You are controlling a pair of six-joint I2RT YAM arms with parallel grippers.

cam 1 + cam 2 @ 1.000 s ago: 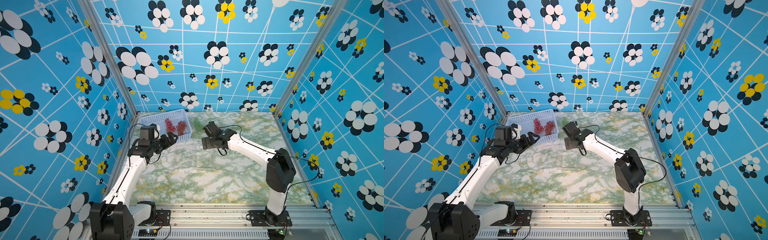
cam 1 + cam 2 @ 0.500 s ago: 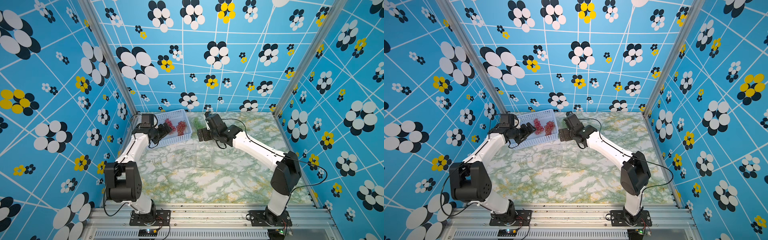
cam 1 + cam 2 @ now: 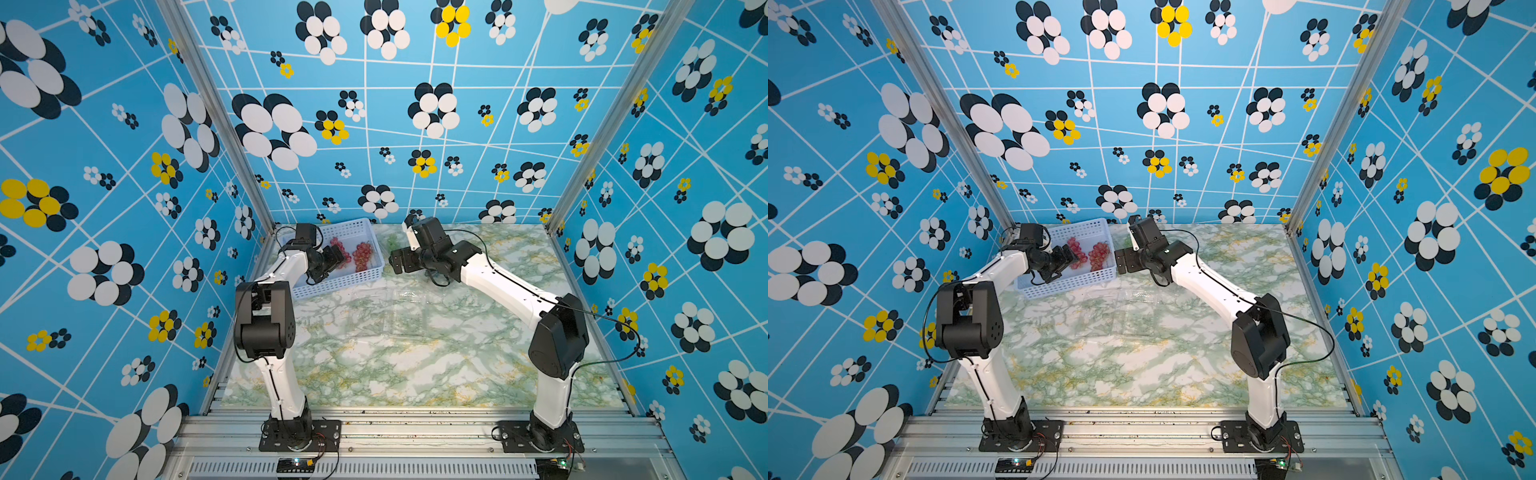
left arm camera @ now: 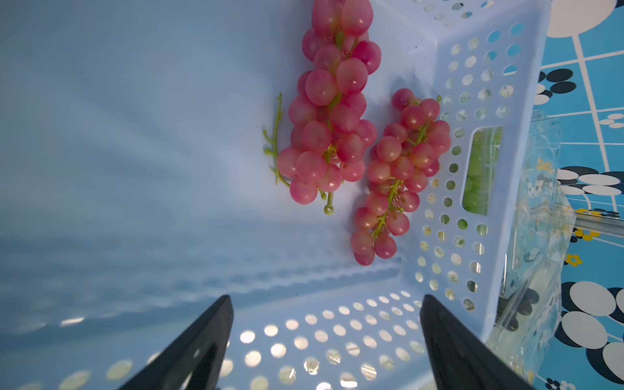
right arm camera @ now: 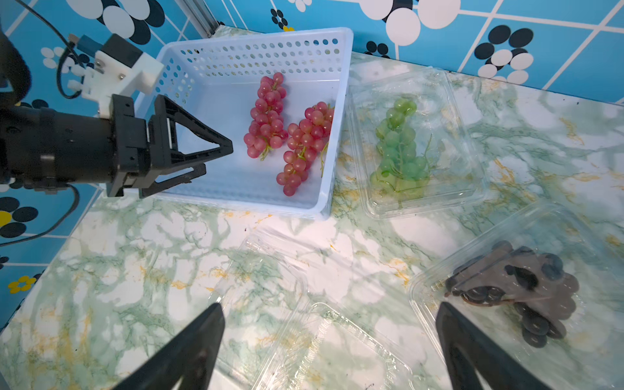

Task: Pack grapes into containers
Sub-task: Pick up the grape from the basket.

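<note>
Now | left gripper (image 4: 326, 299) apart near pink grapes (image 4: 332, 111) | right gripper (image 5: 329, 305) apart, probably empty

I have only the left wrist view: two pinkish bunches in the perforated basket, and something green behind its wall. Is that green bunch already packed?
Observer: Yes. The green bunch lies inside a clear container on the table, right beside the basket.
Operator: Are there any grapes I can't see at all?
Observer: A dark bunch sits in a second clear container, close to the open right pincer.
Operator: Is there a free box for the pinkish ones?
Observer: An empty clamshell lies opened flat on the table in front of the basket.
</note>
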